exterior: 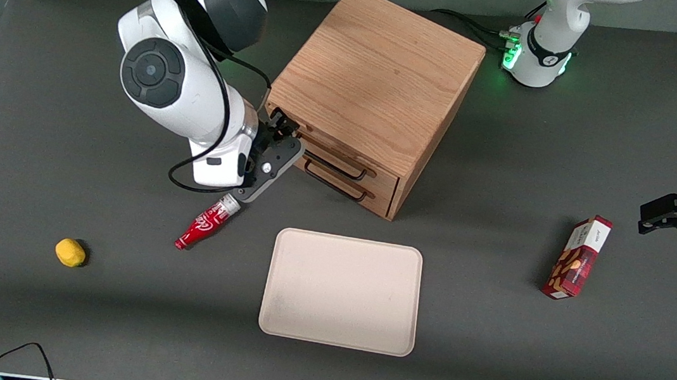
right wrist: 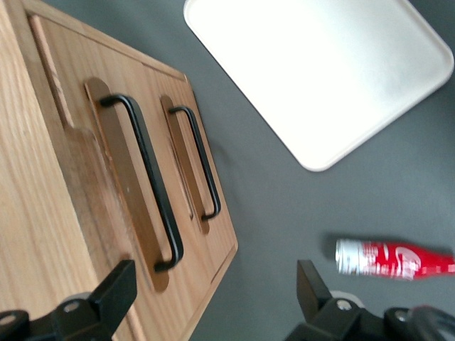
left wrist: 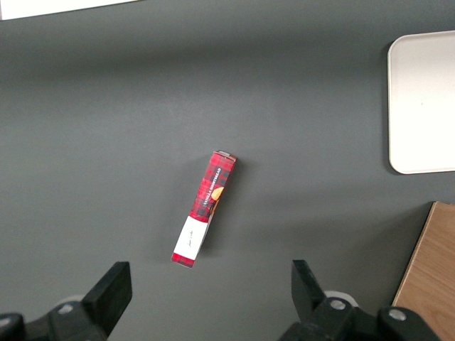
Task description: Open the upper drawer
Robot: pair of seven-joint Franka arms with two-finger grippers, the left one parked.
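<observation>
The wooden cabinet [exterior: 376, 86] stands at the table's middle, its front turned toward the front camera. The upper drawer [exterior: 324, 147] looks shut, with its thin black handle [exterior: 341, 163] just under the cabinet top. The lower drawer [exterior: 345, 187] sits below it. My right gripper [exterior: 283, 125] is open and empty. It is at the drawer front's corner toward the working arm's end, higher than the upper drawer. In the right wrist view the gripper [right wrist: 213, 291] faces the drawer fronts. One finger [right wrist: 117, 291] is over the wood near the end of the upper handle [right wrist: 149, 185].
A red cola bottle [exterior: 206, 224] lies on the table just below the gripper and shows in the right wrist view [right wrist: 394, 259]. A beige tray [exterior: 341, 291] lies in front of the cabinet. A yellow ball [exterior: 70, 252] and a red snack box [exterior: 579, 257] lie toward opposite table ends.
</observation>
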